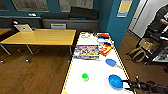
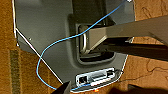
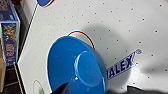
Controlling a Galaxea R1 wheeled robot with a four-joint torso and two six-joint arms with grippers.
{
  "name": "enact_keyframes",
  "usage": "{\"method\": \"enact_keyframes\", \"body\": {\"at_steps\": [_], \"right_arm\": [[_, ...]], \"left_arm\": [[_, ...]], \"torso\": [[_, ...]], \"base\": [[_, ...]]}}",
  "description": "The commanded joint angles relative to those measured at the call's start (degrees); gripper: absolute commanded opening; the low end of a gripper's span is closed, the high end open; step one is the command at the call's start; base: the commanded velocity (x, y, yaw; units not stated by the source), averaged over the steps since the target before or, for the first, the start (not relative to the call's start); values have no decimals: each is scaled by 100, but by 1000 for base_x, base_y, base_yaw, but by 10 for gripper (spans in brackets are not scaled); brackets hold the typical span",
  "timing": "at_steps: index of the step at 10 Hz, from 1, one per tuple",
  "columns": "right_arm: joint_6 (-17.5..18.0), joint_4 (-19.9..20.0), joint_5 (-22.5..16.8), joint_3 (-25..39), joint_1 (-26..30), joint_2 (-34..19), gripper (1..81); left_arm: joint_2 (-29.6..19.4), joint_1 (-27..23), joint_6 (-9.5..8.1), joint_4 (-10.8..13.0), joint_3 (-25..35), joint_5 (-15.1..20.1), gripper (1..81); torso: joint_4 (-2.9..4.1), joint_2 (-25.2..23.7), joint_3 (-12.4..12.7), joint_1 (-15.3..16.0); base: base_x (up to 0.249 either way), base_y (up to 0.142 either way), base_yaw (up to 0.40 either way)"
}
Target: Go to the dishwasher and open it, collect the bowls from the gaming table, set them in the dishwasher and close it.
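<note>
The gaming table is long, with a white top and a yellow rim; its dotted white surface shows in the right wrist view. On it sit a green bowl, a near blue bowl and a farther blue bowl. My right gripper reaches in from the right, open, its fingertips at the near blue bowl's rim. That bowl looms large in the right wrist view, and the other blue bowl shows at the edge. The dishwasher is out of view.
A board-game box and orange-red packets lie farther along the table. A wooden desk with a laptop stands to the left. A person and bags are at the right. The left wrist view looks down on my grey base and its blue cable.
</note>
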Motion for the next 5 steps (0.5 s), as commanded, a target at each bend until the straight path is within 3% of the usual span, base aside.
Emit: {"method": "enact_keyframes", "body": {"at_steps": [1, 5], "right_arm": [[185, 125, -437, -245, 709, -62, 811], [185, 134, -437, -737, 631, 395, 811]], "left_arm": [[-21, -28, -10, -46, 39, 393, 811], [-29, -28, -10, -72, 21, 392, 811]], "torso": [[0, 0, 0, 0], [0, 0, -2, 0]], "base": [[0, 0, 0], [0, 0, 0]]}}
